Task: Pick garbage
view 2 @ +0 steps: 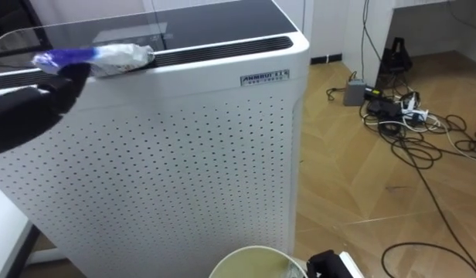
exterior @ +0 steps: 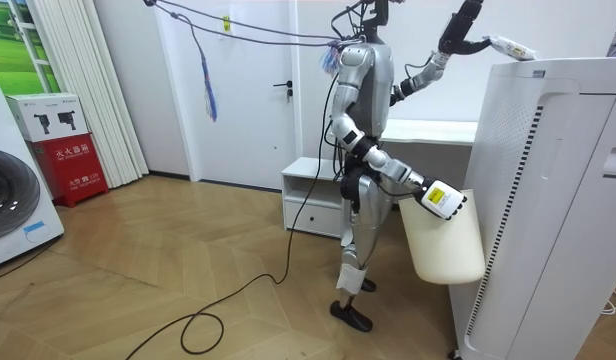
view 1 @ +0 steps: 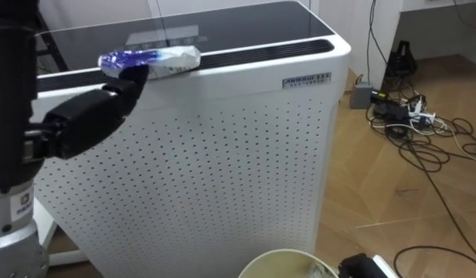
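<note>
Room view: left hand (exterior: pixel 460 35) open at wrapper (exterior: pixel 510 46) above white purifier (exterior: pixel 548 200), wooden floor (exterior: pixel 138 270) below.

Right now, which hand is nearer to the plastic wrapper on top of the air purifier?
Left. The left hand is at the blue end of the wrapper atop the air purifier; the right hand is below, at the white bin.

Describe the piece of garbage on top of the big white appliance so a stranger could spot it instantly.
Find the tall white appliance with the dotted front and dark glossy top. On its top front edge, by the long vent slot, lies a crumpled wrapper, at the robot's black left hand. It is the one loose item there, white with a blue end.
</note>
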You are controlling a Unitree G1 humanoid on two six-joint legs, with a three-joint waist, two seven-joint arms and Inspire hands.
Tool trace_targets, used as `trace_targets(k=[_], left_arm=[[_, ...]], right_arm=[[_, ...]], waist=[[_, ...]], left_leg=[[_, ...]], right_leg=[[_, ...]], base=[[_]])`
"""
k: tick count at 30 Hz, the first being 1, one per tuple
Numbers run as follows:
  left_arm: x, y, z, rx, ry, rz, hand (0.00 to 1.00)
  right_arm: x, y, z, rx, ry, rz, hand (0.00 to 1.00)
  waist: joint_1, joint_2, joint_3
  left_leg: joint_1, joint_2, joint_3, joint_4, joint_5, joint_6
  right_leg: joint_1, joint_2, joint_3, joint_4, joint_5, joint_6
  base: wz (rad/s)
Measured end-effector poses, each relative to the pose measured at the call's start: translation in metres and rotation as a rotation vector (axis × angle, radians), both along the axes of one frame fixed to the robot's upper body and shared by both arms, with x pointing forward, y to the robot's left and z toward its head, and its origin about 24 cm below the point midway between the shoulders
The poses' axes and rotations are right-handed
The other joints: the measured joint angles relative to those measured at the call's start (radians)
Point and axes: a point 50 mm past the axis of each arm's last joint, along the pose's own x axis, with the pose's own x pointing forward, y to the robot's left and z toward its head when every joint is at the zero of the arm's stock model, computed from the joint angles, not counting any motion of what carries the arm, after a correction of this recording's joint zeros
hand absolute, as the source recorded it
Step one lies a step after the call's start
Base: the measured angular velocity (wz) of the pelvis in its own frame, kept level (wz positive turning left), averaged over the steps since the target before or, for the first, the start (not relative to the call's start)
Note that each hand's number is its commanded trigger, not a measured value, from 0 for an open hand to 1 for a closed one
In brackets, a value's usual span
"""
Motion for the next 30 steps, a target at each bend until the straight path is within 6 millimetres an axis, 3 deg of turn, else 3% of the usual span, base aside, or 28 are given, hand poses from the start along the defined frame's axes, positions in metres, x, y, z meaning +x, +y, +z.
trace_targets(k=[6, 12, 13, 14, 15, 24, 30], left_arm=[[0.000, 0.001, 0.009, -0.022, -0.073, 0.003, 0.00], [0.000, 0.001, 0.011, -0.031, -0.091, 0.003, 0.00], [0.000, 0.001, 0.011, -0.033, -0.091, 0.002, 0.53], [0.000, 0.001, 0.011, -0.034, -0.091, 0.002, 0.67], [0.000, 0.001, 0.011, -0.034, -0.088, 0.001, 1.00], [0.013, -0.028, -0.010, 0.000, 0.126, -0.100, 1.00], [0.021, -0.061, -0.039, 0.136, 0.371, -0.247, 1.00]], right_arm=[[0.000, 0.000, 0.000, -0.003, -0.003, -0.006, 1.00], [0.000, 0.000, 0.000, 0.002, -0.003, -0.010, 1.00], [0.000, -0.001, 0.000, 0.006, -0.003, -0.013, 1.00], [0.000, -0.001, 0.000, 0.008, -0.004, -0.015, 1.00], [0.000, -0.001, 0.000, 0.011, -0.004, -0.016, 1.00], [0.002, 0.002, 0.000, 0.021, 0.016, 0.002, 1.00], [0.007, 0.007, 0.001, 0.045, 0.013, 0.028, 1.00]], waist=[[0.003, -0.008, 0.0053], [0.003, -0.008, 0.0054], [0.002, -0.007, 0.0052], [0.001, -0.007, 0.0052], [-0.001, -0.007, 0.0050], [-0.015, -0.006, 0.0048], [-0.067, -0.008, 0.0064]], left_leg=[[-0.003, 0.000, 0.000, -0.006, 0.000, 0.000], [0.001, 0.000, 0.002, -0.009, 0.000, 0.000], [0.002, 0.000, 0.002, -0.010, 0.000, 0.000], [0.002, 0.000, 0.002, -0.011, 0.000, 0.000], [0.002, 0.001, 0.002, -0.015, 0.000, 0.000], [-0.001, -0.002, 0.001, -0.018, 0.000, 0.000], [0.002, -0.002, 0.010, -0.019, 0.001, 0.001]], right_leg=[[-0.004, 0.000, 0.000, -0.004, -0.001, 0.001], [0.000, 0.000, 0.001, -0.009, -0.001, 0.001], [0.001, 0.000, 0.001, -0.011, -0.001, 0.001], [0.002, 0.000, 0.001, -0.012, -0.001, 0.001], [0.001, 0.000, 0.001, -0.015, 0.000, 0.001], [0.000, -0.002, 0.002, -0.019, -0.001, 0.003], [0.002, -0.008, 0.001, -0.016, -0.002, 0.004]], base=[[0.00], [0.00], [0.00], [0.00], [0.00], [0.01], [0.00]])
